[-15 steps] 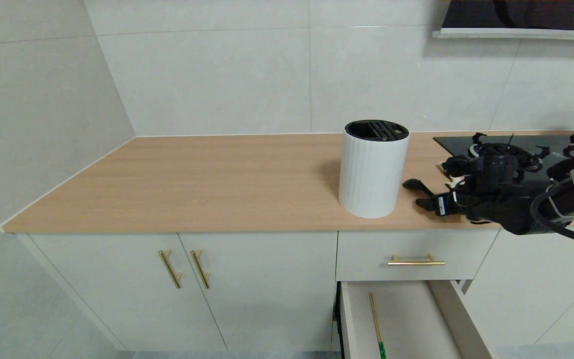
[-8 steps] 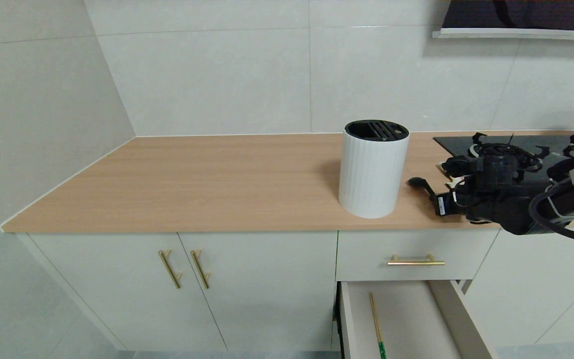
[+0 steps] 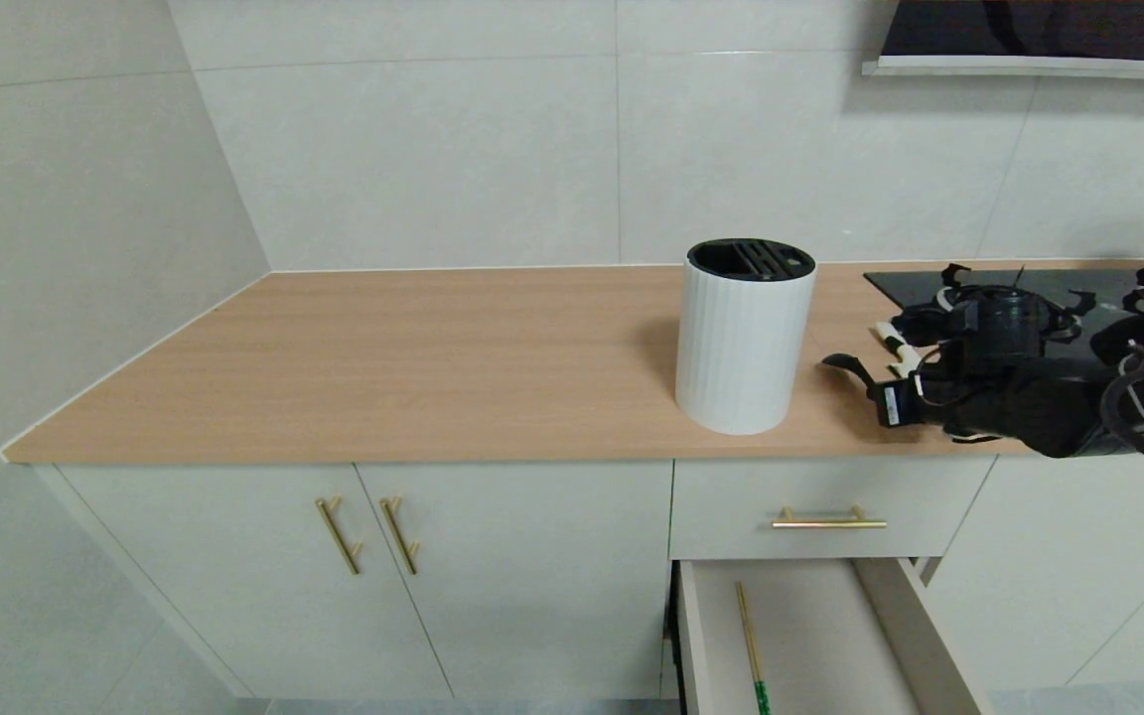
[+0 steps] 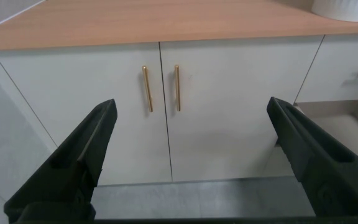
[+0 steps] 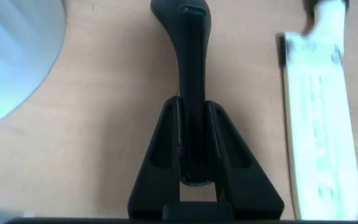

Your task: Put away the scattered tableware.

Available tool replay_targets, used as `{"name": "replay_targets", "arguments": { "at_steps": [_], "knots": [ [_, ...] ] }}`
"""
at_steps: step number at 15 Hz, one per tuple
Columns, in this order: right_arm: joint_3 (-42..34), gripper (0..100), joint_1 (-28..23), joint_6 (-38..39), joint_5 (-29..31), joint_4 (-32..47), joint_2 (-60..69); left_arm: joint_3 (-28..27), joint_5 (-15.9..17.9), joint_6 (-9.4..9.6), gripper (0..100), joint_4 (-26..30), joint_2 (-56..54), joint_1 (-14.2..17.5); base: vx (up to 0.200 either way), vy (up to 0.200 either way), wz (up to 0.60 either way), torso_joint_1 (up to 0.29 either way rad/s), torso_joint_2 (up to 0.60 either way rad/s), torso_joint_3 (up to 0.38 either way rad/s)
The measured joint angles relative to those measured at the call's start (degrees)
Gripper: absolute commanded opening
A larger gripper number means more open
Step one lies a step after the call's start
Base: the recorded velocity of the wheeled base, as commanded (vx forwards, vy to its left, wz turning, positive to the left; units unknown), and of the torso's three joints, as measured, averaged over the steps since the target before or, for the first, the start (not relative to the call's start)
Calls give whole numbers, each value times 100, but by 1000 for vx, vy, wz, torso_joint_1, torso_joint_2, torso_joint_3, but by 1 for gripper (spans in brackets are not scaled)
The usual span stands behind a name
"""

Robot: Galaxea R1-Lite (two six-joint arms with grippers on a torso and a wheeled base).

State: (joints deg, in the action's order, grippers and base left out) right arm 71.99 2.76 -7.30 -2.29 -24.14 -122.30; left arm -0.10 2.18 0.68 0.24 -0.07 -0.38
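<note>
One black-handled utensil (image 5: pixel 190 74) is clamped between the right gripper's (image 5: pixel 192 118) closed fingers, low over the wooden counter (image 3: pixel 433 357), just right of the white slotted holder (image 3: pixel 743 338).

Its wide, spoon-like head shows beyond the fingers, but whether it has cleared the wood cannot be told. A white piece of tableware (image 5: pixel 319 112) lies on the counter close beside it, untouched. Below, a drawer (image 3: pixel 895 616) stands open with chopsticks (image 3: pixel 751 645) inside. The left gripper (image 4: pixel 191 130) hangs with fingers wide apart before the cabinet doors (image 4: pixel 229 124). The step in hand looks like the pick-up. Next would be a clean lift, then a carry to holder or drawer, keeping clear of the holder's wall.
</note>
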Motion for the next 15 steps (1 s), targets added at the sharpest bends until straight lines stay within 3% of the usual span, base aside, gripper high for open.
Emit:
{"name": "replay_targets", "arguments": {
  "at_steps": [3,7,11,15],
  "knots": [
    [-274,0,55,474,234,550,656,0,-2,0,100,0,0,0,0,0,0,0,0,0],
    [-1373,0,399,785,603,1109,1968,0,-5,2,100,2,0,5,0,0,0,0,0,0],
    [-2731,0,1006,1175,770,1226,3200,0,-2,0,100,0,0,5,0,0,0,0,0,0],
    [-3524,0,1248,1208,768,1165,3666,0,-5,0,100,0,0,2,0,0,0,0,0,0]
  ]
}}
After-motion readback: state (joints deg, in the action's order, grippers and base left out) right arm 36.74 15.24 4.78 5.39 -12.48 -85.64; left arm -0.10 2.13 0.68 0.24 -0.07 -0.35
